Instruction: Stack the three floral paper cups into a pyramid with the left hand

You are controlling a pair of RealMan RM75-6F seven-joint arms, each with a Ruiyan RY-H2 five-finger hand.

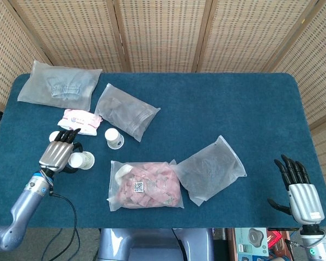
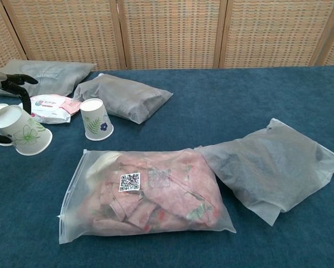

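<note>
Left hand [image 1: 58,155] holding tilted cup [image 1: 81,161], fingers [image 1: 70,135] curled around it, lifted above blue surface [image 1: 217,109]. Second cup [image 1: 114,137] inverted beside grey bag [image 1: 125,111]. Third cup [image 1: 54,136] mostly hidden behind left hand. Right hand [image 1: 299,190] at right edge, fingers [image 1: 291,168] spread, holding nothing.
</note>
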